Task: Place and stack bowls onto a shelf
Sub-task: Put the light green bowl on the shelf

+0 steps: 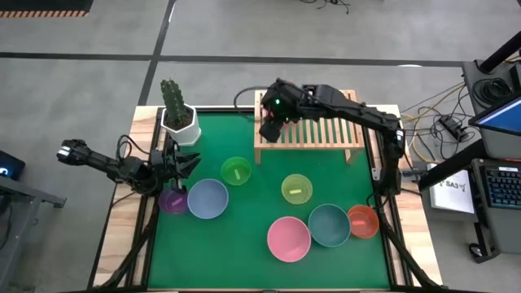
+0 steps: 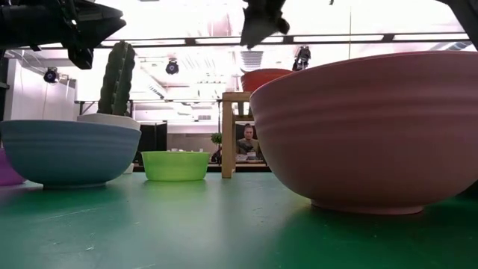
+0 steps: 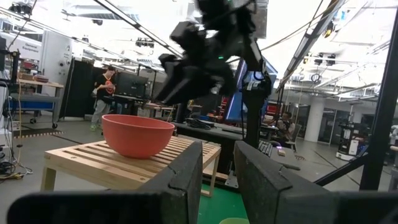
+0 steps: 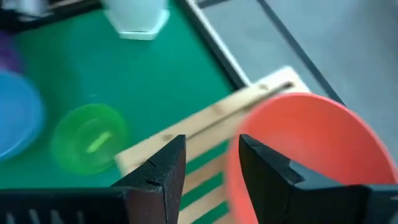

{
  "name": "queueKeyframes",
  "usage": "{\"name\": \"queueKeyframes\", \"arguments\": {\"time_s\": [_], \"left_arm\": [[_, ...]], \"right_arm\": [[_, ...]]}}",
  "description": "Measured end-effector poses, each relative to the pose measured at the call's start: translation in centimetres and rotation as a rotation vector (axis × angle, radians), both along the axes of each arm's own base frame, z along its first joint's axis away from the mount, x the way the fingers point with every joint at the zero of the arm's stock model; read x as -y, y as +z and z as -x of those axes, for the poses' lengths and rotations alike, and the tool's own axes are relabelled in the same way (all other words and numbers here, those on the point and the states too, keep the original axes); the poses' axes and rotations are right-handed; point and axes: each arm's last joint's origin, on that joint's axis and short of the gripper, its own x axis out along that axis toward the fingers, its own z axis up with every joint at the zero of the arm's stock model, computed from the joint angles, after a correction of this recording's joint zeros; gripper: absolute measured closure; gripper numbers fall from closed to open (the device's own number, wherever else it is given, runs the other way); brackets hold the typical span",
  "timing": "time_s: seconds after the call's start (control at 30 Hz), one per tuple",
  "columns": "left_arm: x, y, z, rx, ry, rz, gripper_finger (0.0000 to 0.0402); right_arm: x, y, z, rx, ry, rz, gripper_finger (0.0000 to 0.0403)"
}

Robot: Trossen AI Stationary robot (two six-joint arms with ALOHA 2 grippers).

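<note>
The red-pink bowl (image 3: 137,133) rests upright on its base at the left end of the light-wood shelf (image 3: 93,158). My right gripper (image 4: 211,146) hovers open just above that bowl's rim (image 4: 298,146) and touches nothing; the left wrist view shows a gap between them. My left gripper (image 3: 219,152) is open and raised over the table's left side, above the purple bowl (image 1: 172,200) and blue bowl (image 1: 207,198). On the green mat also stand the green (image 1: 236,171), yellow-green (image 1: 296,189), pink (image 1: 289,238), teal (image 1: 329,225) and red-orange (image 1: 363,220) bowls.
A white pot with a cactus (image 1: 179,114) stands at the far left corner, close to my left gripper. The right part of the shelf top (image 1: 326,130) is bare slats. A strip of bare mat lies between the shelf and the row of bowls.
</note>
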Motion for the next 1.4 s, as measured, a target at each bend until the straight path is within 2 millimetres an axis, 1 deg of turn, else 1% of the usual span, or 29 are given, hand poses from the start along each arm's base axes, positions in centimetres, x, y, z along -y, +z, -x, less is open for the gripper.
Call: {"name": "queueKeyframes", "arguments": {"time_s": [0.17, 0.23, 0.37, 0.5, 0.57, 0.63, 0.73, 0.83, 0.93, 1.07, 1.17, 1.3, 1.4], "left_arm": [[0.0, 0.0, 0.0, 0.001, 0.001, 0.000, 0.0325], [0.0, 0.0, 0.0, 0.001, 0.001, 0.000, 0.0325], [0.0, 0.0, 0.0, 0.001, 0.001, 0.001, 0.0325], [0.0, 0.0, 0.0, 0.000, 0.001, 0.000, 0.0325], [0.0, 0.0, 0.0, 0.000, 0.001, 0.000, 0.0325], [0.0, 0.0, 0.0, 0.001, 0.001, 0.001, 0.0325], [0.0, 0.0, 0.0, 0.001, 0.001, 0.001, 0.0325], [0.0, 0.0, 0.0, 0.002, 0.001, 0.001, 0.0325], [0.0, 0.0, 0.0, 0.002, 0.001, 0.001, 0.0325], [0.0, 0.0, 0.0, 0.002, 0.001, 0.001, 0.0325], [0.0, 0.0, 0.0, 0.002, 0.001, 0.001, 0.0325], [0.0, 0.0, 0.0, 0.002, 0.001, 0.001, 0.0325], [0.0, 0.0, 0.0, 0.002, 0.001, 0.001, 0.0325]], "right_arm": [[-4.4, -0.9, -1.2, -0.024, 0.137, 0.013, 0.0279], [-6.1, -1.2, -1.8, -0.009, 0.182, 0.017, 0.0283], [-8.8, -1.6, -2.8, 0.028, 0.245, 0.018, 0.0290], [-10.3, -1.5, -3.5, 0.091, 0.278, -0.004, 0.0293], [-10.7, -1.8, -3.8, 0.091, 0.349, -0.019, 0.0292], [-11.3, -2.2, -4.1, 0.065, 0.460, -0.013, 0.0289], [-12.8, -3.9, -4.9, -0.010, 0.644, 0.047, 0.0282], [-14.1, -6.1, -6.3, -0.078, 0.726, 0.114, 0.0274], [-14.4, -8.6, -7.7, -0.149, 0.750, 0.163, 0.0266], [-14.1, -11.8, -9.2, -0.224, 0.738, 0.153, 0.0255], [-13.6, -13.9, -10.0, -0.275, 0.710, 0.160, 0.0250], [-12.2, -16.7, -11.1, -0.337, 0.675, 0.154, 0.0248], [-11.3, -18.4, -11.8, -0.362, 0.657, 0.146, 0.0251]]}}
